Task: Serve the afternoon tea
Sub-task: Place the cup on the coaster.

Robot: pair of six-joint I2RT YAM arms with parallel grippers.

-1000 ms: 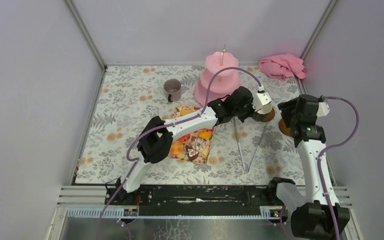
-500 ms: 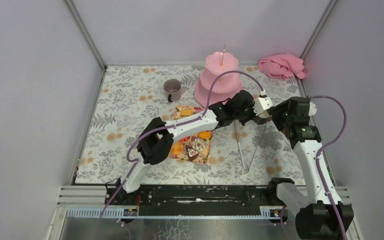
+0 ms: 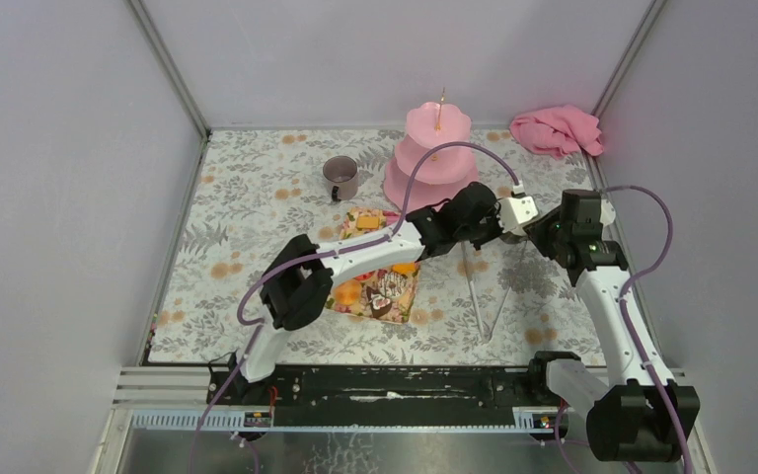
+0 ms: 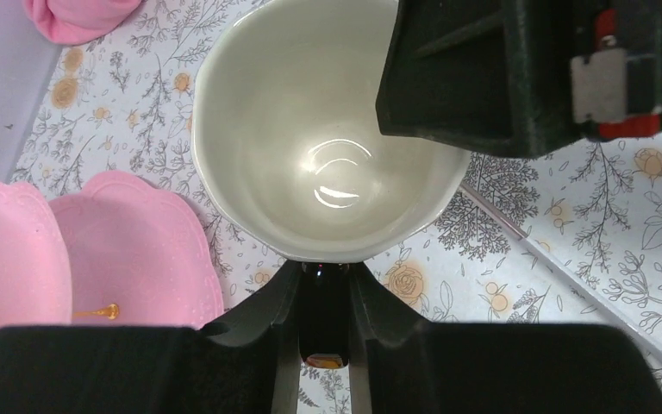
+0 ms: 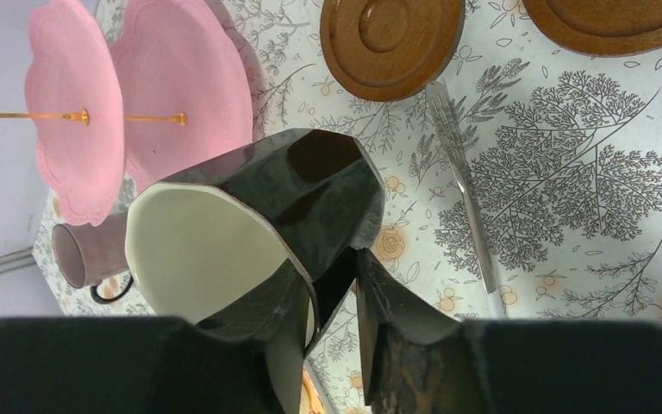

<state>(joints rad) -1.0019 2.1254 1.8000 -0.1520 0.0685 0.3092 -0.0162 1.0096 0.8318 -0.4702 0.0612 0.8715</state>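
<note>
The right claw (image 5: 334, 278) has come over and pinches the shiny black mug (image 5: 310, 185). The left claw (image 4: 323, 278) still grips it too

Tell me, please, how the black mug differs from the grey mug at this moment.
The black mug is glossy black outside and cream inside; the grey mug is dull grey. The black mug is gripped by the left gripper, with the right gripper at its rim; the grey mug stands free on the table. Both are near the pink stand.
</note>
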